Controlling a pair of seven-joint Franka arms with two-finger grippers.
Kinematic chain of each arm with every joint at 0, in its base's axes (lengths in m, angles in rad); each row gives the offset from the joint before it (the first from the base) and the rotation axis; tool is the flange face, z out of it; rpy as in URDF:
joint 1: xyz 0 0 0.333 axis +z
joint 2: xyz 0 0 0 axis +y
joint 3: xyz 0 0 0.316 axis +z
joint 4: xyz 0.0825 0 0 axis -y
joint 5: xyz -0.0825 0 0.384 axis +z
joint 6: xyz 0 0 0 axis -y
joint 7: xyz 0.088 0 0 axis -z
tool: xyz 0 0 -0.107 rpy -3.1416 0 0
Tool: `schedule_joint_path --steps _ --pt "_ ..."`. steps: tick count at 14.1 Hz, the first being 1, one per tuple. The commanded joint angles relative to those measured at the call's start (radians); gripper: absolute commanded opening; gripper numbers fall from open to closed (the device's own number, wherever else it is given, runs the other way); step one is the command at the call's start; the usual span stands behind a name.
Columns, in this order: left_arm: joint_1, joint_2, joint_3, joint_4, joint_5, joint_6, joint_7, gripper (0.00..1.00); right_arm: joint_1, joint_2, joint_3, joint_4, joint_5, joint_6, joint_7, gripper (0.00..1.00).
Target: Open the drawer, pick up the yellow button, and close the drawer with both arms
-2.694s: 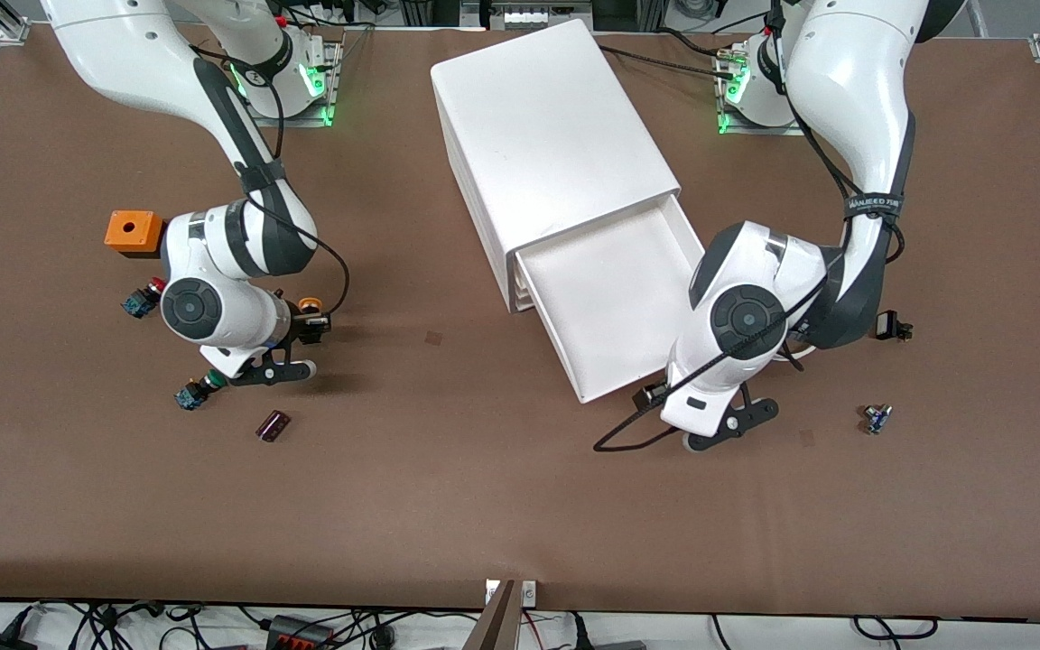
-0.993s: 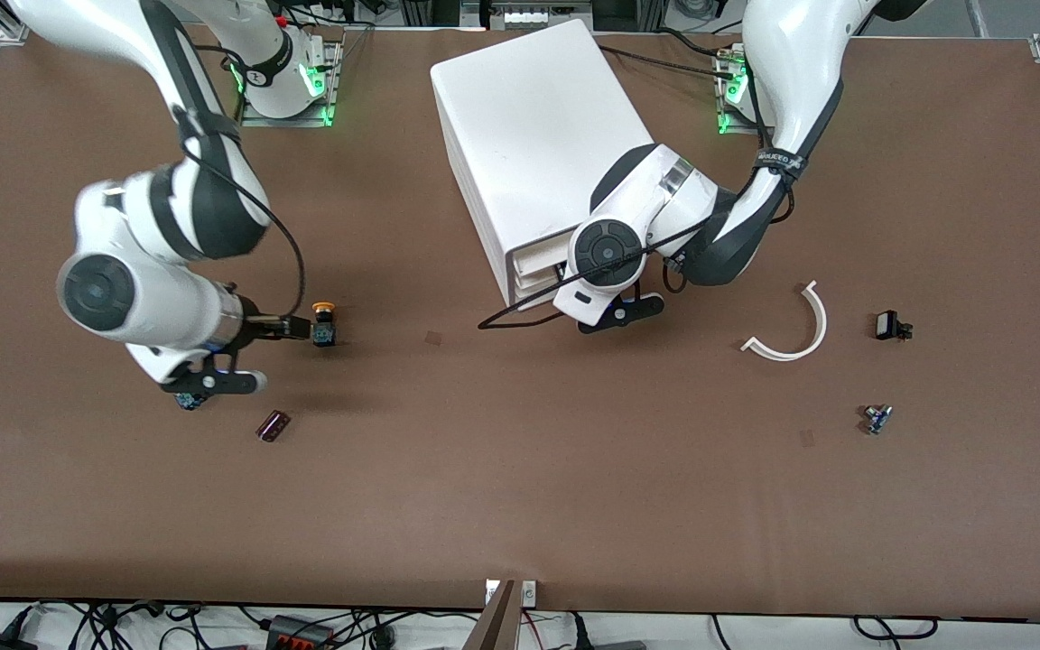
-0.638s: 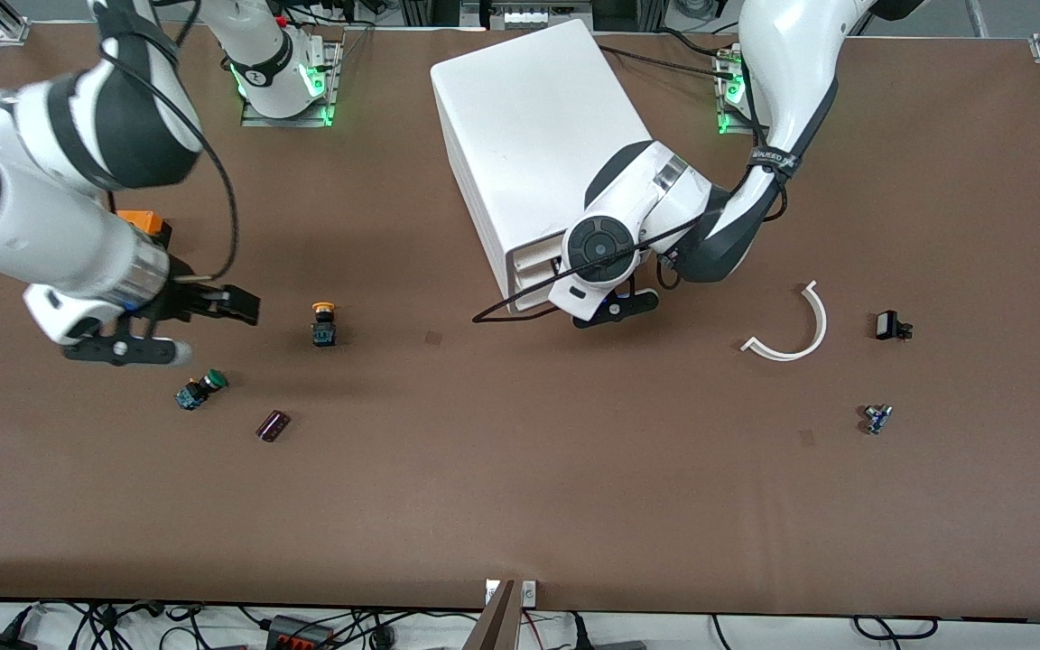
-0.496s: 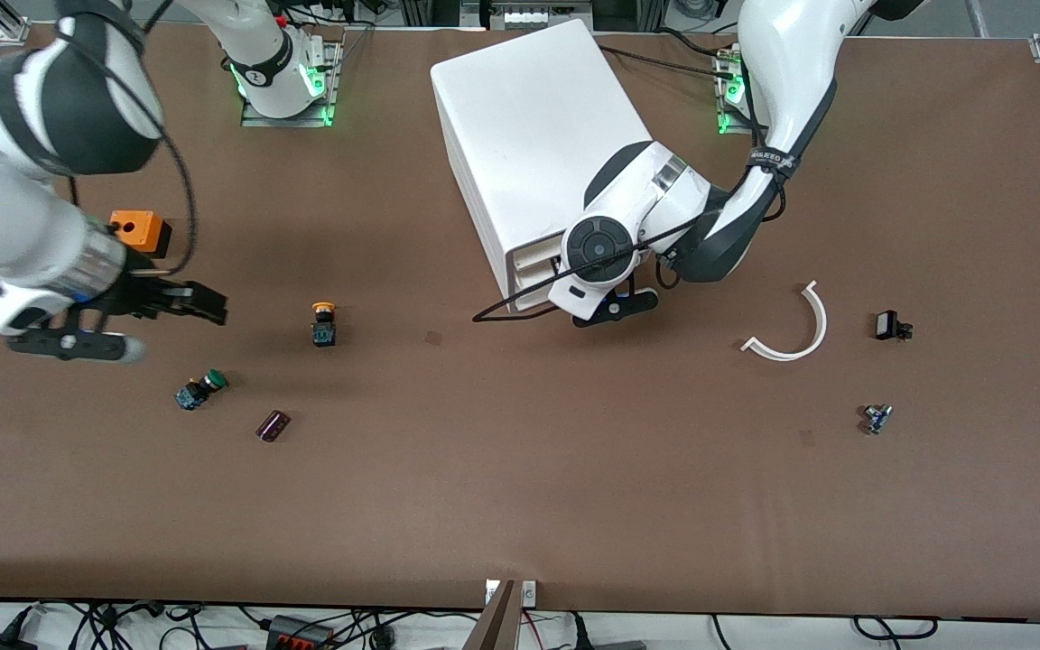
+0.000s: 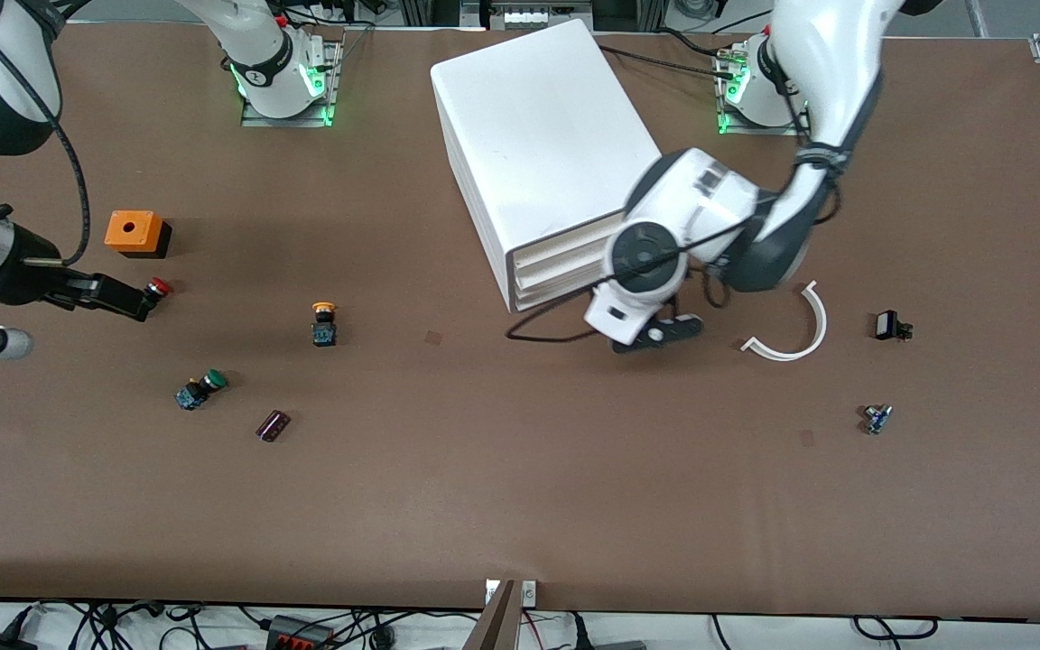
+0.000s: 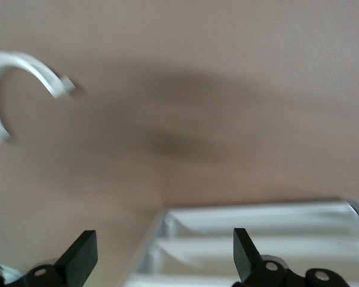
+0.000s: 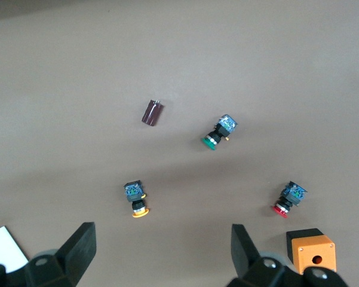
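Observation:
The white cabinet (image 5: 538, 135) stands mid-table with all three drawers pushed in; the uppermost drawer's (image 5: 561, 246) front is flush. The drawer fronts also show in the left wrist view (image 6: 257, 236). The orange-capped button (image 5: 324, 323) lies on the bare table toward the right arm's end, also in the right wrist view (image 7: 135, 200). My left gripper (image 5: 655, 329) hovers just in front of the cabinet, open and empty (image 6: 164, 263). My right gripper (image 5: 123, 300) is raised high over the table's right-arm end, open and empty (image 7: 161, 254).
A red-capped button (image 5: 157, 287), orange box (image 5: 134, 232), green-capped button (image 5: 199, 390) and dark cylinder (image 5: 273, 424) lie near the orange button. A white curved strip (image 5: 800, 329) and two small parts (image 5: 890, 325) (image 5: 877, 418) lie toward the left arm's end.
The drawer went from pulled out to shut. My right gripper set the orange button on the table, opened and rose away. My left gripper has moved in toward the cabinet front.

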Motion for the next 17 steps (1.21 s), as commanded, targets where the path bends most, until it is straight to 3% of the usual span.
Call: schedule_joint_path --steps 1,6,8,11,13,15,17 --pt "0.101 -0.065 -0.007 -0.001 0.049 -0.003 0.195 1.0 -0.068 -0.051 0.016 0.018 0.001 -0.02 -0.012 1.0" --pt "0.275 -0.155 -0.003 0.076 0.008 -0.061 0.731 1.0 -0.158 -0.109 0.036 -0.014 -0.001 -0.028 -0.129 1.0" --pt "0.311 -0.212 0.006 0.067 -0.03 -0.11 0.79 1.0 -0.175 -0.115 0.034 -0.017 -0.007 -0.031 -0.189 1.0" --pt "0.283 -0.403 0.194 -0.085 -0.208 -0.104 0.816 1.0 -0.183 -0.115 0.034 -0.026 -0.019 -0.034 -0.222 1.0" --pt "0.267 -0.538 0.281 -0.232 -0.232 -0.039 0.821 1.0 -0.192 -0.117 0.034 -0.037 -0.019 -0.035 -0.228 1.0" --pt "0.246 -0.629 0.285 -0.337 -0.221 0.035 0.881 1.0 -0.186 -0.13 0.033 -0.051 -0.025 -0.055 -0.225 1.0" --pt "0.247 -0.659 0.285 -0.355 -0.222 0.037 1.012 1.0 -0.172 -0.196 0.034 -0.151 -0.059 -0.031 -0.211 1.0"
